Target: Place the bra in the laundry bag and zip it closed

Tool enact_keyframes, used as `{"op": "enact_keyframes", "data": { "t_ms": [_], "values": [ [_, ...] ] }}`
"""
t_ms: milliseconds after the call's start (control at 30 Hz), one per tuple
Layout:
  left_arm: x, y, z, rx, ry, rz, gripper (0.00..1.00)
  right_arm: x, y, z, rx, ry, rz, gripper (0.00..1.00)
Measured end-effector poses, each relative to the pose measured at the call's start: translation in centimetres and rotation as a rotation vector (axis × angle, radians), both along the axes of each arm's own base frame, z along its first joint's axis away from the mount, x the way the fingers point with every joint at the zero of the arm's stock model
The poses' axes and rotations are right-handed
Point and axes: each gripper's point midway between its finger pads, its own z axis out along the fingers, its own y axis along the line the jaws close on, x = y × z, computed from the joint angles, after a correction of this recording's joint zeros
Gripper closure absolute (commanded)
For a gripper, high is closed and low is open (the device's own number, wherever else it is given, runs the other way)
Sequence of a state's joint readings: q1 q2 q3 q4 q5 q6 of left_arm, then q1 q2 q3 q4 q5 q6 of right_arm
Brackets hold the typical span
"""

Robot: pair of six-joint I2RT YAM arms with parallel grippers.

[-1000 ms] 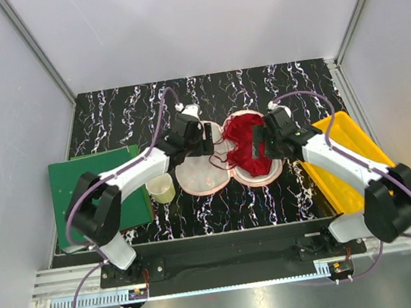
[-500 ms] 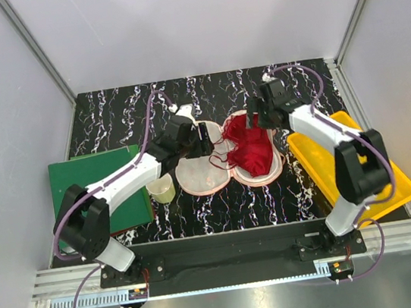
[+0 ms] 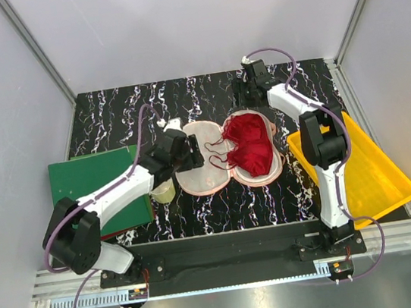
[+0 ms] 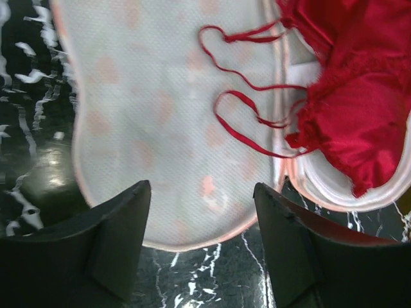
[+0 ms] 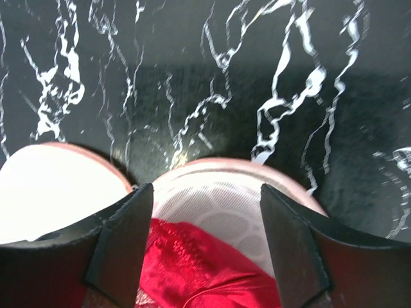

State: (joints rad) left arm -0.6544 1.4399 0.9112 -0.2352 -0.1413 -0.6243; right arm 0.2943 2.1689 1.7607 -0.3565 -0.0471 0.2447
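Observation:
The laundry bag (image 3: 207,175) lies open flat in two halves, white mesh lining up. The red bra (image 3: 249,146) is heaped in the right half, and its thin straps (image 4: 241,96) trail across onto the left half. My left gripper (image 3: 196,154) hovers open over the near edge of the left half (image 4: 160,128), nothing between its fingers (image 4: 122,237). My right gripper (image 3: 247,104) stands open over the far rim of the right half (image 5: 225,173). The bra's edge (image 5: 192,263) lies below its fingers (image 5: 295,237), ungripped.
A yellow tray (image 3: 361,170) sits to the right of the bag and a green board (image 3: 99,184) to the left. A pale cup (image 3: 163,194) stands partly under my left arm. Grey walls close in the back and both sides.
My right arm has stretched from over the bra to the far rim of the bag. My left gripper has drawn back a little toward the near left. The bra stays in the right half.

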Motion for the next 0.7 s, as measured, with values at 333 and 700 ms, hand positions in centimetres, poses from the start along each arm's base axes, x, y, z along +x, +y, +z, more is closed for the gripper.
{"op": "enact_keyframes", "data": {
  "t_ms": [333,700],
  "values": [
    [7.8,5.9,0.2,0.099,0.046,0.175,0.41,-4.7,-0.7,-0.5,0.04,0.118,-0.044,0.17],
    [6.9,8.2,-7.9,0.242,0.261,0.167,0.43,-10.4,-3.1,6.7,0.101,0.04,-0.122,0.1]
  ]
}}
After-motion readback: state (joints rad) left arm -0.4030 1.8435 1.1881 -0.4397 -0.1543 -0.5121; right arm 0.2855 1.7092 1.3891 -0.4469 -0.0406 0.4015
